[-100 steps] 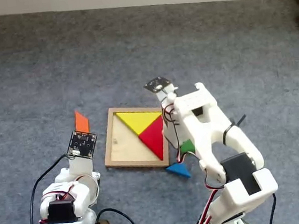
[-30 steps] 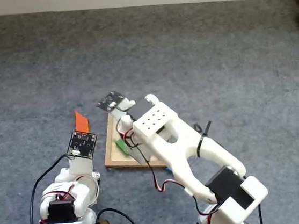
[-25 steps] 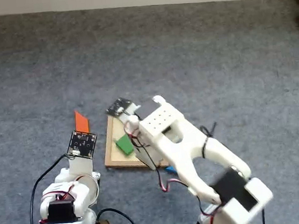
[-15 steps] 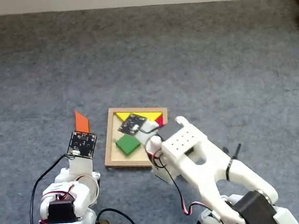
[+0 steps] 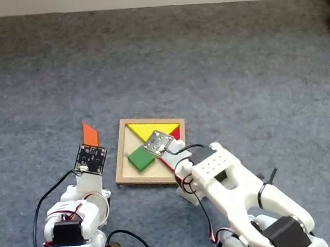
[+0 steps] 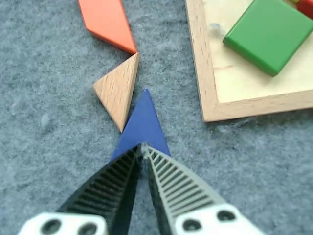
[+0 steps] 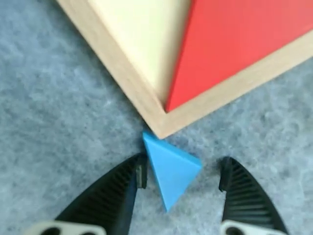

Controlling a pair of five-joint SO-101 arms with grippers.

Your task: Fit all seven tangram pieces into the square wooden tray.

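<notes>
The square wooden tray (image 5: pixel 120 158) holds a yellow triangle (image 5: pixel 150 131), a red triangle (image 7: pixel 234 44) and a green square (image 5: pixel 140 159) lying loose in its near-left part. My right gripper (image 7: pixel 182 172) is open, low over the carpet just outside a tray corner (image 7: pixel 156 125), with a light blue triangle (image 7: pixel 172 169) between its fingers. My left gripper (image 6: pixel 142 148) is shut, its tips over the base of a dark blue triangle (image 6: pixel 143 125). Beyond that piece lie a plain wooden triangle (image 6: pixel 116 88) and an orange parallelogram (image 6: pixel 106 19), to the left of the tray.
Grey carpet surrounds everything. The right arm's body (image 5: pixel 224 173) hangs over the tray's near-right corner, its camera board (image 5: pixel 159 142) above the tray's middle. Open carpet stretches far behind the tray and to the right.
The right arm carried the green square over the tray, left it in the near-left part, then drew back to the light blue triangle. The left arm has not moved.
</notes>
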